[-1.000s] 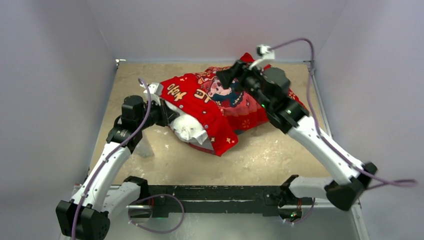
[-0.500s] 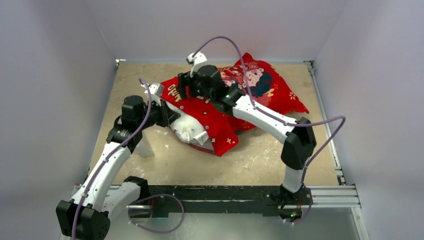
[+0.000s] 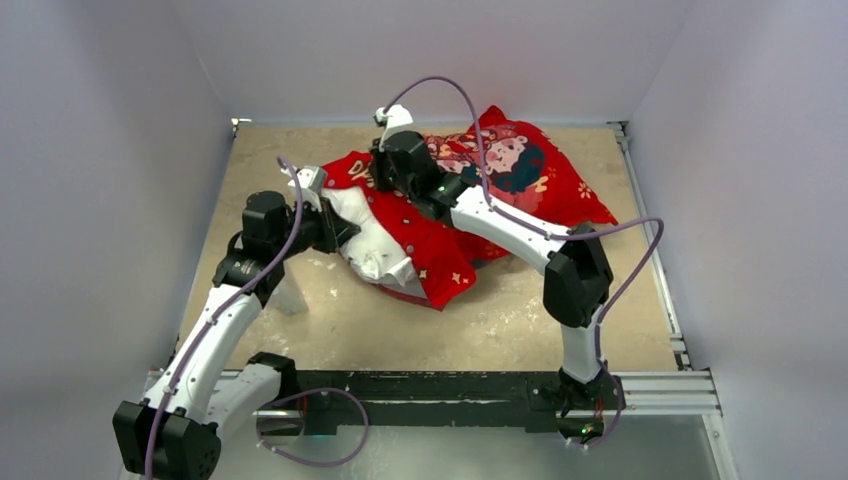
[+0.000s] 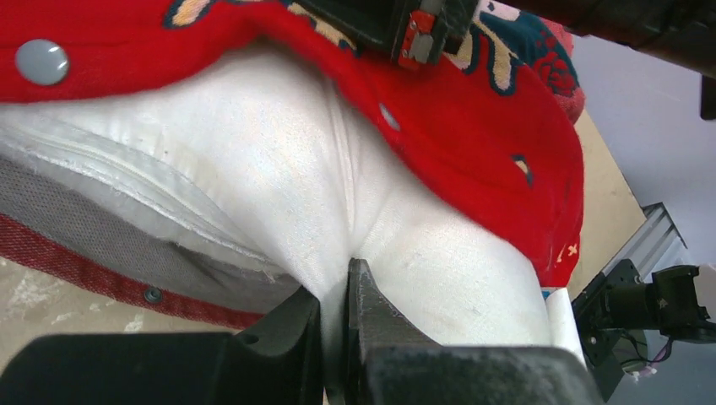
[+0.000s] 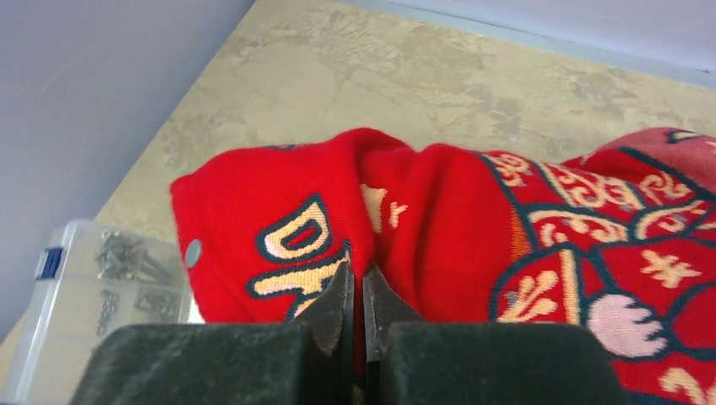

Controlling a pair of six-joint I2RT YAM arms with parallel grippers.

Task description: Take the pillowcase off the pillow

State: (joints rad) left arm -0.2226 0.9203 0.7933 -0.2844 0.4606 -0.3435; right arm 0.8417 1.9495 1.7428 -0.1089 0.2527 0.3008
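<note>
Tan table [image 3: 330,330] | right pincer [image 5: 355,283] newly clamped on pillowcase [image 5: 439,211] | left pincer [image 4: 336,287] pinching pillow [image 4: 279,169]

Desk [image 3: 520,320]: mottled beige, stone-patterned surface. Walls [image 3: 420,50]: plain pale lavender-grey, enclosing three sides. Rail [image 3: 450,385]: black-and-aluminium, along near edge. Light: even, diffuse.

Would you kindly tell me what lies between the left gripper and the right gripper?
In the top view, exposed pillow and the pulled-back edge of the pillowcase fill that stretch; the left gripper pinches pillow, the right gripper pillowcase.
</note>
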